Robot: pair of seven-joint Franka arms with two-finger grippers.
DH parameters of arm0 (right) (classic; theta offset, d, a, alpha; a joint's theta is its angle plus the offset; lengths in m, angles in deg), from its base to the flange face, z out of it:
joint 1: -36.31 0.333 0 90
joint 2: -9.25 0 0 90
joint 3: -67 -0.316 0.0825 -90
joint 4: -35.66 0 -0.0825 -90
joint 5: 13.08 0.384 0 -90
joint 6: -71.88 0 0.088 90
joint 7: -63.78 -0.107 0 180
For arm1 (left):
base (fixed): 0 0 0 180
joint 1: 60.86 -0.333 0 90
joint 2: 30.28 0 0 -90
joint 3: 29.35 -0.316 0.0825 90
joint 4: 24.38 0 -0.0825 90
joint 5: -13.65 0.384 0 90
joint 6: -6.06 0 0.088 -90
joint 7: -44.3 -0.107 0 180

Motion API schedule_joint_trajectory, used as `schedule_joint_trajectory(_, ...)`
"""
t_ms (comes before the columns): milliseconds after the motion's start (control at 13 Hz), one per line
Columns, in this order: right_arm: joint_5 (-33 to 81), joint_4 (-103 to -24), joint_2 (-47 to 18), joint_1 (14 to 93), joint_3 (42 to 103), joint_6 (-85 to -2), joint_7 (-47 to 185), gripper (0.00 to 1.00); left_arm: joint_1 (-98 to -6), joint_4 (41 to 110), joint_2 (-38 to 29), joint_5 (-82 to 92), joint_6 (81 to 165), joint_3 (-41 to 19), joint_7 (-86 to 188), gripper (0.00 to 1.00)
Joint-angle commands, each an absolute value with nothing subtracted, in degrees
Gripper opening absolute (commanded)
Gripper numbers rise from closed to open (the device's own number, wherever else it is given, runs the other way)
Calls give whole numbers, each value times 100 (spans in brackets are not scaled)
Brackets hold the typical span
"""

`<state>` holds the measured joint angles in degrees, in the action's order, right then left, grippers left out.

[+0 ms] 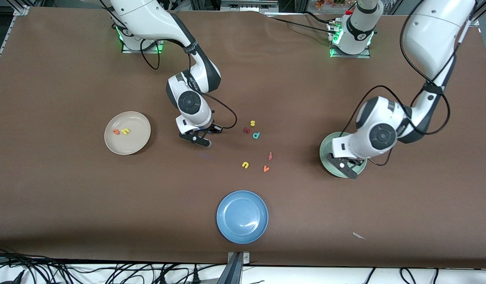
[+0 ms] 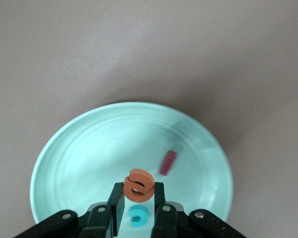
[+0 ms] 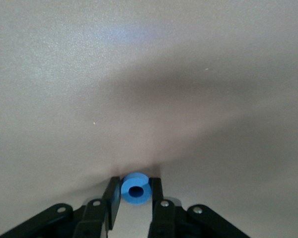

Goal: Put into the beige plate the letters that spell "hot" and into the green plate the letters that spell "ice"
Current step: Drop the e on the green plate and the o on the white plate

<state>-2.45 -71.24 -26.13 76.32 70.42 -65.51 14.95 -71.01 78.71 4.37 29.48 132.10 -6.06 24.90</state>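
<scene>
The beige plate (image 1: pixel 127 133) lies toward the right arm's end of the table and holds the orange "t" (image 1: pixel 116 131) and yellow "h" (image 1: pixel 126 131). My right gripper (image 1: pixel 199 139) (image 3: pixel 135 191) is low over the table between that plate and the loose letters, shut on the blue "o" (image 3: pixel 135 188). The green plate (image 1: pixel 325 156) (image 2: pixel 79 163) lies toward the left arm's end. My left gripper (image 1: pixel 347 167) (image 2: pixel 139 191) hangs over it, shut on the orange "e" (image 2: pixel 139 186). The teal "c" (image 2: pixel 138 216) and dark red "i" (image 2: pixel 168 163) lie in that plate.
A blue plate (image 1: pixel 242 216) sits nearest the front camera. Loose letters lie mid-table: yellow "s" (image 1: pixel 252 123), a dark red letter (image 1: pixel 246 130), teal "p" (image 1: pixel 256 135), orange-red "f" (image 1: pixel 270 155), yellow "u" (image 1: pixel 245 165), orange "v" (image 1: pixel 266 169). A white scrap (image 1: pixel 359 236) lies near the front edge.
</scene>
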Motion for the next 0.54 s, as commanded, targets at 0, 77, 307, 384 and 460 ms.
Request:
schedule_joint_trajectory(0,-200,-7157,-2635,7656,7069,-6540,1448,21,-7150,7582,891,3167,13384,-685,2338,7)
schedule_joint_trajectory(77,-200,-7157,-2617,7656,7078,-6523,1439,15,-7158,7582,935,3158,13472,-712,2338,8)
schedule_joint_trajectory(307,-200,-7105,-2425,7648,7139,-6147,1465,13,-7176,7582,883,3140,13421,-712,2417,100)
schedule_joint_trajectory(384,-200,-7061,-2276,7648,7288,-5866,1526,13,-7176,7582,822,3140,13403,-703,2408,100)
schedule_joint_trajectory(460,-200,-6982,-2100,7639,7428,-5541,1596,13,-7176,7582,700,3140,13298,-694,2408,100)
